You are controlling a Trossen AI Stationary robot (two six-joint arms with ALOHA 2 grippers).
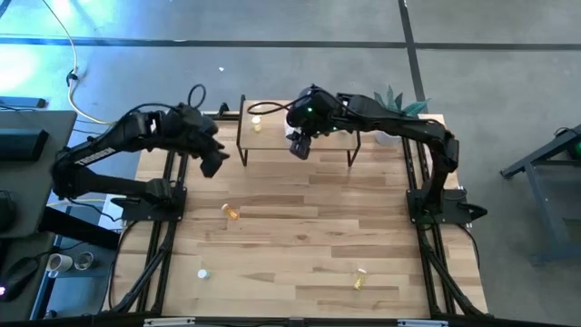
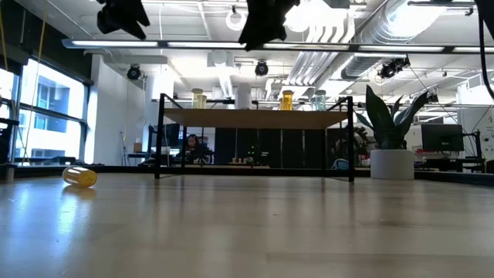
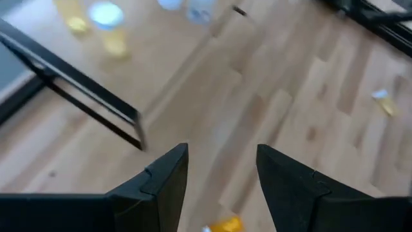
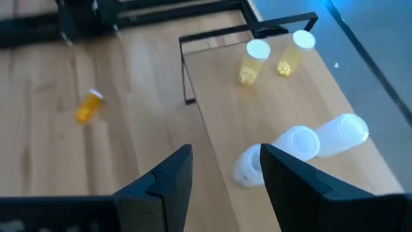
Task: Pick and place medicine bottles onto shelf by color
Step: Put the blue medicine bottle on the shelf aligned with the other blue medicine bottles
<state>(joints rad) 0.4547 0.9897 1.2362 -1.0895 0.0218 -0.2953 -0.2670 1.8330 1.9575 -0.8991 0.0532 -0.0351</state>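
Observation:
The light-wood shelf (image 1: 300, 127) stands on black legs at the table's far middle. Two yellow bottles (image 4: 253, 61) and three white or clear bottles (image 4: 302, 142) stand on it. An orange bottle (image 1: 231, 212) lies on its side on the table, and it also shows in the low view (image 2: 79, 177). A white bottle (image 1: 203, 272) and a yellow bottle (image 1: 360, 280) lie near the front edge. My left gripper (image 3: 222, 167) is open and empty, in the air by the shelf's left end. My right gripper (image 4: 225, 174) is open and empty above the shelf's front edge.
A potted green plant (image 2: 390, 139) stands at the table's far right corner beside the shelf. The arms' black base frames (image 1: 154, 195) run along the table's left and right edges. Bare wood lies between the shelf and the loose bottles.

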